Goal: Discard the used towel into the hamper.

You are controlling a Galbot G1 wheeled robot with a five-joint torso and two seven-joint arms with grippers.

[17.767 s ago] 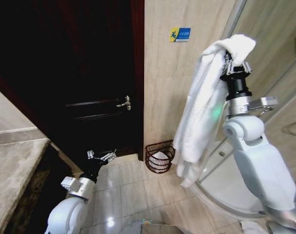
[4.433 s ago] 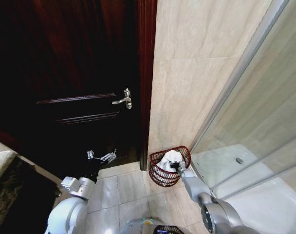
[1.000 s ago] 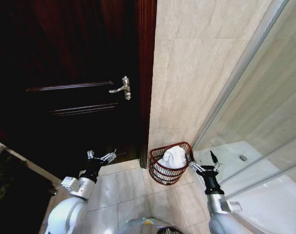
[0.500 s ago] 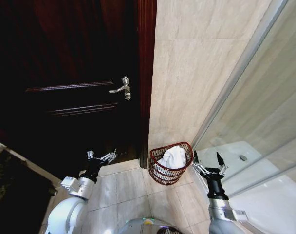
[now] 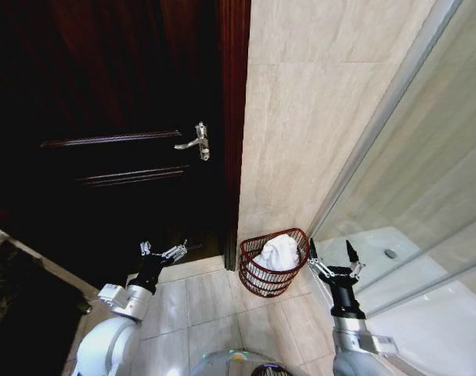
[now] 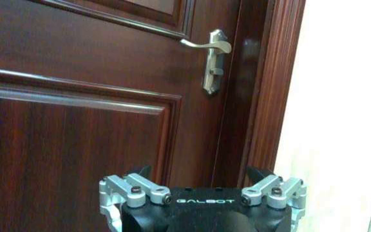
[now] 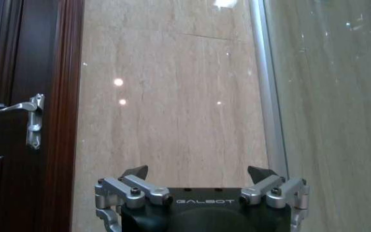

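In the head view the left gripper (image 5: 163, 251) hangs low over the tiled floor (image 5: 214, 301) in front of the dark wooden door (image 5: 105, 117), its fingers spread apart and holding nothing; the left wrist view looks past them at the door's panels and its silver lever handle (image 6: 210, 58). Further right, the hamper (image 5: 270, 262) stands on the floor in the corner where the door frame (image 5: 234, 117) meets the beige tiled wall (image 5: 316, 94), and the white towel (image 5: 279, 251) lies bunched inside it, staying below the rim. Just beside the hamper, on its right and apart from it, the right gripper (image 5: 331, 262) points upward with its fingers splayed wide and empty, next to the glass shower screen (image 5: 426, 180).
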